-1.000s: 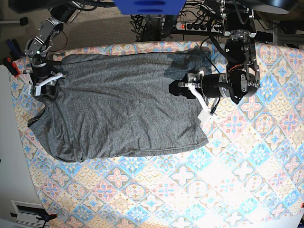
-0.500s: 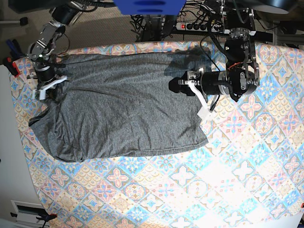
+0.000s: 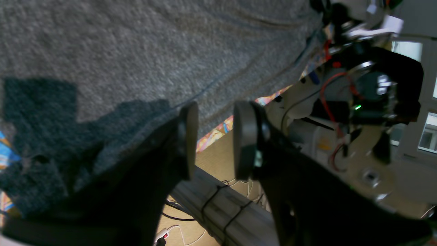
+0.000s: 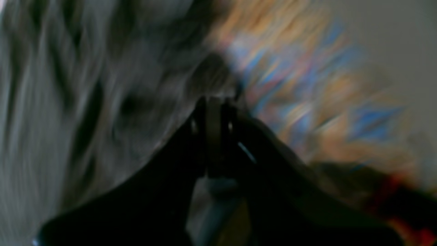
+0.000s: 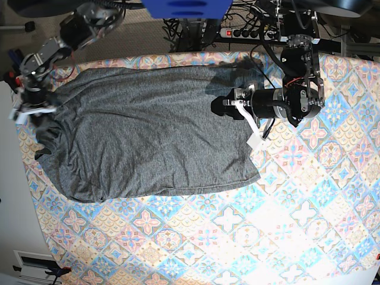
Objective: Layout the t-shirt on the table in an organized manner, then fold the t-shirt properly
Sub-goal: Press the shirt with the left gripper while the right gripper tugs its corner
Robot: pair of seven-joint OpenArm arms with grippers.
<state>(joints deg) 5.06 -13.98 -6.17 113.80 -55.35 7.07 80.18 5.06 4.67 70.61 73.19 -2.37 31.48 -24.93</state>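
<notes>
The dark grey t-shirt (image 5: 148,136) lies spread flat on the patterned table (image 5: 267,237), filling its back left part. At the shirt's left edge my right gripper (image 5: 34,113) is blurred by motion. The right wrist view shows the right gripper (image 4: 213,136) with its jaws together and a pinched ridge of the t-shirt (image 4: 68,102) at the tips. My left gripper (image 5: 231,110) hovers over the shirt's right side. In the left wrist view the left gripper (image 3: 213,136) is open with nothing between its round pads (image 3: 244,136), just past the edge of the t-shirt (image 3: 136,51).
Behind the table's far edge are a power strip and cables (image 5: 237,32) and a blue object (image 5: 184,9). The table's left edge runs close to my right gripper. The other arm (image 3: 358,85) shows across the shirt in the left wrist view.
My right gripper has shut and swung left toward the table's edge, drawing the shirt's left edge with it. The left arm has hardly moved and stays open.
</notes>
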